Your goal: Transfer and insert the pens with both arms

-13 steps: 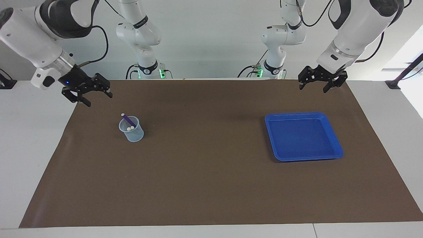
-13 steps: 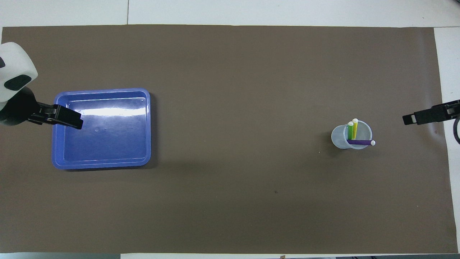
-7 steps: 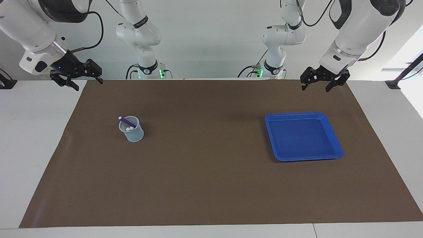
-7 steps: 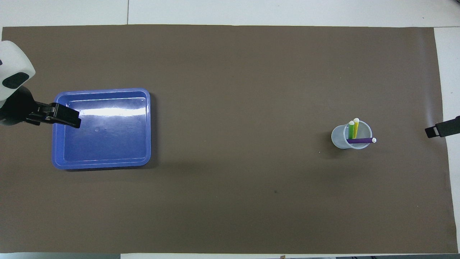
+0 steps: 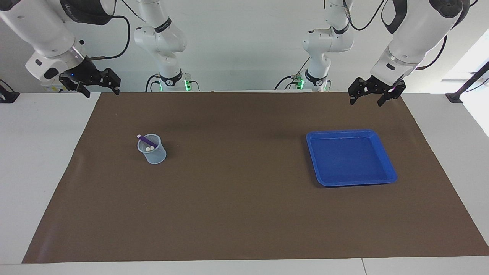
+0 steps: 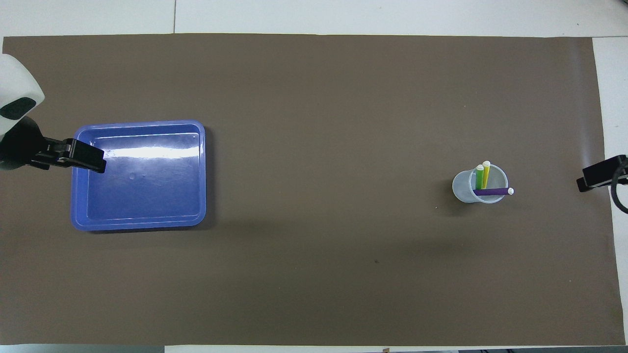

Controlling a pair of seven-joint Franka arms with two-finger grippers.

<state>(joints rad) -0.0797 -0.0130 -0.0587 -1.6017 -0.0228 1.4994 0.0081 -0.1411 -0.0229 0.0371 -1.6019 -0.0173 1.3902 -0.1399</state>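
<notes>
I read no labels | pens (image 6: pixel 485 180) in cup (image 5: pixel 152 150) | tray (image 5: pixel 350 135) bare | left gripper (image 5: pixel 374 96) wide, right gripper (image 5: pixel 98 89) wide, both over mat (image 5: pixel 244 214) edge

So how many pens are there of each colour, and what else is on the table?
Purple pen: 1
Yellow pen: 1
Green pen: 1
Clear cup holding the pens: 1
Blue tray: 1
Total: 5 things, 3 of them pens.
</notes>
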